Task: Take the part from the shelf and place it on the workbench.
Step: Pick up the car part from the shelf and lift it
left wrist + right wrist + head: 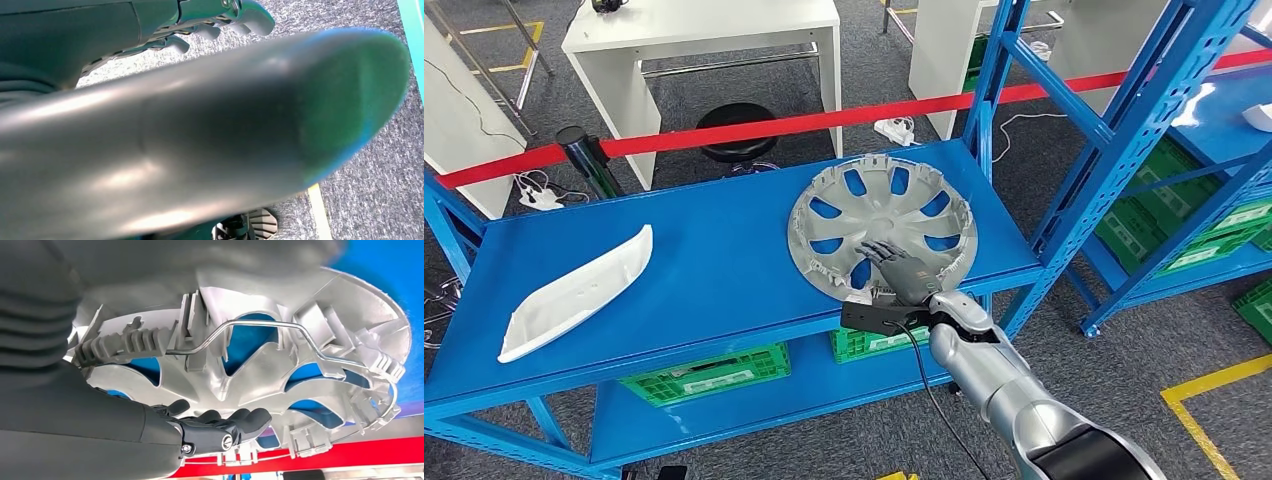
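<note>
right hand (894,268): we're reaching in from about 5 o'clock, fingers stretched out flat over the near part of the hubcap (882,228). In the right wrist view the fingers (235,422) are lying along the ribbed inner face of the hubcap (260,360), not curled round anything. So it's spread wide with nothing in its grasp yet, touching or just about touching, we honestly can't tell which.

left hand (220,25): it's hanging down by the grey carpet, well apart from the shelf (724,255). Fingers look open and we're not seeing anything in them, but the thumb is blocking most of that view, so we can't tell for sure.

hubcap: it's lying flat on the blue shelf top, inner side up, toward the right end, at roughly 12 to 11 o'clock from the right hand. It's round, so no real long axis to line up with. The near rim is sitting close to the shelf's front edge.

the bit that matters: the hand is sitting over the disc rather than round its rim, so we're guessing the next move needs the fingers hooking an edge or one of the spoke openings. Right arm is clearly the nearer one.

wire ring (280,332): it's running round the clips inside the rim and might snag fingers.

white part (579,290): it's lying way off at 9 o'clock on the same shelf, untouched.

further back: a red barrier tape (754,128) is stretching across behind the shelf.
</note>
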Controlling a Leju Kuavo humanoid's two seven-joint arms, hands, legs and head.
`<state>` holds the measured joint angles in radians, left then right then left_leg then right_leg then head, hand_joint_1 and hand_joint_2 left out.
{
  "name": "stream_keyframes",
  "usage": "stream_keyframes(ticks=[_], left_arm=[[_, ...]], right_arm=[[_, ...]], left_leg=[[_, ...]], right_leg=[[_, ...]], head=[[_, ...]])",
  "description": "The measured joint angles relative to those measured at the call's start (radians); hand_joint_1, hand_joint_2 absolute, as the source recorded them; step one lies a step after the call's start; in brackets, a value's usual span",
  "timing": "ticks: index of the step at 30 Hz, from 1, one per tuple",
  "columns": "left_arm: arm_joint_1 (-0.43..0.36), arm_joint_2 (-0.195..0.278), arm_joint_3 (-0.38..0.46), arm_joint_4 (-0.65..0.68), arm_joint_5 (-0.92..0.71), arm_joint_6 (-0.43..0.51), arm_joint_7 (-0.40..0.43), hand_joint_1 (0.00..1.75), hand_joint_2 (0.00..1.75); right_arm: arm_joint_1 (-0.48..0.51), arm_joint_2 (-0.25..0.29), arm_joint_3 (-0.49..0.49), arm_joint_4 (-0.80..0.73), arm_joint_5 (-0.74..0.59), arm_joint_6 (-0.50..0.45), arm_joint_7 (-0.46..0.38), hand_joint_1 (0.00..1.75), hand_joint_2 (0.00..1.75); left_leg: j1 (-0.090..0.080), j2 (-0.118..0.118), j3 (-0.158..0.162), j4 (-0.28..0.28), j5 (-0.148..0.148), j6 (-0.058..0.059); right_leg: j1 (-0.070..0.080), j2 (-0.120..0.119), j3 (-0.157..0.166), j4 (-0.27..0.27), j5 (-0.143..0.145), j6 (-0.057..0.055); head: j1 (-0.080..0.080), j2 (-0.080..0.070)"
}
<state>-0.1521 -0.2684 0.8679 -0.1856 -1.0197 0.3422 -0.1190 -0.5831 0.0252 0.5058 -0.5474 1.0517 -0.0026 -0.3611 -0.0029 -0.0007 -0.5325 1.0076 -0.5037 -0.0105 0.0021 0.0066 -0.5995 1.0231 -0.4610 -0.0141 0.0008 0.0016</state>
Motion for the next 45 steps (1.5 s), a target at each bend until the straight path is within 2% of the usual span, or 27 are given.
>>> stream_keyframes(ticks=[17, 18, 21, 22, 41, 43, 45], left_arm=[[0.0, -0.004, 0.0, 0.001, 0.001, 0.02, -0.002, 0.0, 0.0], [0.0, -0.004, 0.0, 0.001, 0.001, 0.02, -0.001, 0.0, 0.0], [0.0, -0.004, 0.0, 0.001, 0.001, 0.02, 0.002, 0.0, 0.0], [0.0, -0.004, 0.0, 0.001, 0.001, 0.021, 0.002, 0.0, 0.0], [0.0, -0.007, 0.0, 0.001, -0.004, 0.049, -0.004, 0.0, 0.0], [0.0, -0.007, 0.0, 0.001, -0.012, 0.066, -0.006, 0.0, 0.0], [0.0, -0.008, 0.0, 0.0, -0.018, 0.121, -0.021, 0.0, 0.0]], right_arm=[[0.001, -0.002, 0.011, 0.0, 0.005, -0.001, 0.019, 0.0, 1.75], [0.001, -0.002, 0.012, 0.0, 0.006, -0.002, 0.021, 0.26, 1.75], [0.001, -0.002, 0.017, 0.0, 0.006, -0.002, 0.025, 1.57, 1.75], [0.001, -0.002, 0.019, 0.0, 0.006, -0.002, 0.025, 1.75, 1.75], [0.003, -0.007, 0.048, 0.002, 0.011, -0.012, 0.025, 1.75, 1.75], [0.003, -0.007, 0.049, 0.002, 0.011, -0.015, 0.025, 1.75, 1.75], [0.004, -0.007, 0.051, 0.002, 0.011, -0.019, 0.026, 1.75, 1.75]], left_leg=[[0.0, 0.0, 0.0, 0.0, 0.0, 0.0], [0.0, 0.0, 0.0, 0.0, 0.0, 0.0], [0.0, 0.0, 0.001, 0.0, 0.0, 0.0], [0.0, 0.0, 0.001, 0.0, 0.0, 0.0], [0.0, 0.001, 0.001, 0.0, 0.001, 0.0], [0.0, 0.001, 0.001, 0.0, 0.001, 0.0], [0.0, 0.001, 0.001, 0.0, 0.001, 0.0]], right_leg=[[0.0, 0.0, 0.0, 0.0, 0.0, 0.0], [0.0, 0.0, 0.0, 0.0, 0.0, 0.0], [0.0, 0.0, 0.0, 0.0, 0.0, 0.0], [0.0, 0.0, 0.0, 0.0, 0.0, 0.0], [0.0, 0.001, 0.001, 0.0, 0.002, 0.001], [0.0, 0.001, 0.001, 0.0, 0.002, 0.001], [0.0, 0.001, 0.001, 0.0, 0.002, 0.001]], head=[[0.0, 0.0], [0.0, 0.0], [0.0, 0.0], [0.0, 0.0], [0.0, 0.0], [0.0, 0.0], [0.0, 0.0]])
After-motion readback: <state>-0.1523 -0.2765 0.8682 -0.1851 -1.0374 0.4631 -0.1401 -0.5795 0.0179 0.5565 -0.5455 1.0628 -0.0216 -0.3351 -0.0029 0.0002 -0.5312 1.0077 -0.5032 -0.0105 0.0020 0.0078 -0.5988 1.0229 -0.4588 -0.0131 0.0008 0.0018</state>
